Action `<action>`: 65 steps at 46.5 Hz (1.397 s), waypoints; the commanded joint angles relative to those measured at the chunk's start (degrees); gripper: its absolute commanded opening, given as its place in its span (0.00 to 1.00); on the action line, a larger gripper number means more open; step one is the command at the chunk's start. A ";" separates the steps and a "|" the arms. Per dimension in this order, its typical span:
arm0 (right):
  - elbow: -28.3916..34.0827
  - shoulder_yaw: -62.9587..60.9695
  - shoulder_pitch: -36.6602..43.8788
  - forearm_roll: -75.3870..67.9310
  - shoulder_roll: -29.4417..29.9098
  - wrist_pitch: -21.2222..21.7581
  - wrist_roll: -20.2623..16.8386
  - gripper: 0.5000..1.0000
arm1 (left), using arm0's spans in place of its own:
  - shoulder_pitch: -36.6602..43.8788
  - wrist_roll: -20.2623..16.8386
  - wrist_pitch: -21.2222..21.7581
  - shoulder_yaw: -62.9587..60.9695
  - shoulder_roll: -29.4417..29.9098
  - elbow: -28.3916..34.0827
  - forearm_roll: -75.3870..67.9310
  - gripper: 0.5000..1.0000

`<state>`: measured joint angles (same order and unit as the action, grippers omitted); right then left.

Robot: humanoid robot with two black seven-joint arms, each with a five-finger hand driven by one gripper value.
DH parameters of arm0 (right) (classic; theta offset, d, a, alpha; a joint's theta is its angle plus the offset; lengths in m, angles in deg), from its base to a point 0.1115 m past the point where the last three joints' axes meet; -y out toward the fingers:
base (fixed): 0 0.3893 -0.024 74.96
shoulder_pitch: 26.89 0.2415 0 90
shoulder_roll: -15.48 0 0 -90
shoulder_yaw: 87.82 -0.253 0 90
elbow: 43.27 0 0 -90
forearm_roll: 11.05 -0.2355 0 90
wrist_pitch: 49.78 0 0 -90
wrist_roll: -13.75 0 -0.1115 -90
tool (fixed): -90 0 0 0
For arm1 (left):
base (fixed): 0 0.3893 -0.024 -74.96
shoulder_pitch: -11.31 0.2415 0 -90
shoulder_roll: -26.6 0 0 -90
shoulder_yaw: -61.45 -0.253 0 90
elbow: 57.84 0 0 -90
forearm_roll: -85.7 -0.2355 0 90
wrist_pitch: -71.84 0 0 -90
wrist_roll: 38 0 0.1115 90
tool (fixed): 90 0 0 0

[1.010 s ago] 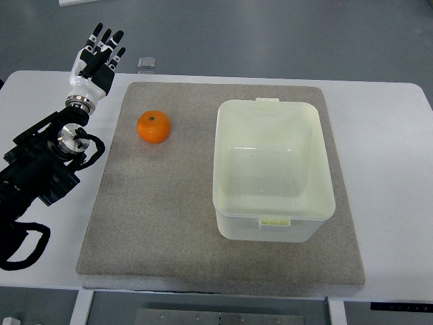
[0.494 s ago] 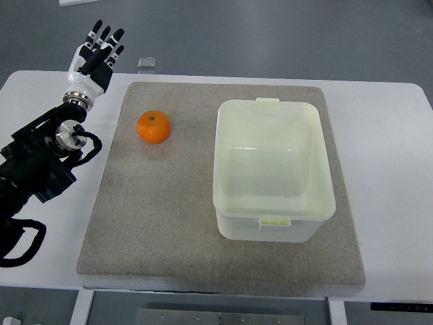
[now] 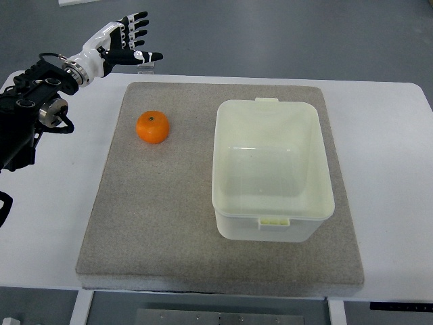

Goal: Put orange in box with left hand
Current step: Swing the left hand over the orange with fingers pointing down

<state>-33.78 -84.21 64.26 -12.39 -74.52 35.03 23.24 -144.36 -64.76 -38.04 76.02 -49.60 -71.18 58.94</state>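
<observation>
An orange (image 3: pixel 153 127) rests on the grey mat (image 3: pixel 169 217), left of a translucent pale plastic box (image 3: pixel 272 169) that stands open and empty. My left hand (image 3: pixel 125 42) hovers near the table's far edge, beyond and a little left of the orange, not touching it. Its fingers (image 3: pixel 139 24) are spread and hold nothing. The black left arm (image 3: pixel 30 101) enters from the left edge. No right arm shows.
The mat lies on a white table (image 3: pixel 392 176). A small clear object (image 3: pixel 146 63) sits at the table's far edge just beyond the mat, close under my left hand. Grey floor lies beyond.
My left arm has swung up and to the right. The hand has turned from pointing away to pointing right, now nearer the mat's far left corner. Orange and box have not moved.
</observation>
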 commanded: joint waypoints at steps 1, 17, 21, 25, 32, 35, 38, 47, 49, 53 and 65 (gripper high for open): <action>0.00 0.00 0.00 0.02 0.00 0.00 0.00 0.86 | -1.30 -5.39 0.10 -2.96 0.61 -0.02 -6.89 0.98; 0.00 0.00 0.00 0.02 0.00 0.00 0.00 0.86 | -7.81 -8.24 3.79 -18.34 1.67 -0.98 -21.57 0.97; 0.00 0.00 0.00 0.02 0.00 0.00 0.00 0.86 | -8.95 -8.24 5.46 -22.56 2.29 -1.07 -23.77 0.98; 0.00 0.00 0.00 -0.07 0.00 0.00 0.00 0.86 | -10.00 -8.24 8.01 -25.38 2.29 -0.98 -25.62 0.98; 0.00 0.00 0.00 0.02 0.00 0.00 0.00 0.86 | -10.71 -8.24 8.98 -25.73 1.41 -0.37 -25.36 0.98; 0.00 0.00 0.00 0.02 0.00 0.00 0.00 0.86 | -10.71 -8.24 9.07 -25.73 1.41 -0.37 -25.45 0.98; 0.00 0.00 0.00 0.02 0.00 0.00 0.00 0.86 | -10.71 -8.24 8.98 -25.82 1.14 -0.46 -26.06 0.98; 0.00 0.00 0.00 -0.07 0.00 0.00 0.00 0.86 | -11.15 -8.24 8.98 -35.56 -0.26 -1.42 -26.85 0.98; 0.00 0.00 0.00 0.02 0.00 0.00 0.00 0.86 | -11.85 -8.24 8.89 -38.55 -0.26 -1.60 -27.03 0.98; 0.00 0.00 0.00 0.02 0.00 0.00 0.00 0.86 | -13.52 -8.24 8.37 -43.65 -0.18 -4.14 -27.21 0.99; 0.00 0.00 0.08 -0.07 0.00 0.00 0.00 0.86 | -22.30 -8.24 4.77 -50.43 4.13 -12.32 -27.29 0.99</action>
<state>-33.78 -84.22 64.27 -12.39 -74.52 35.03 23.25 -164.34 -73.00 -31.33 26.04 -46.21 -83.47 31.67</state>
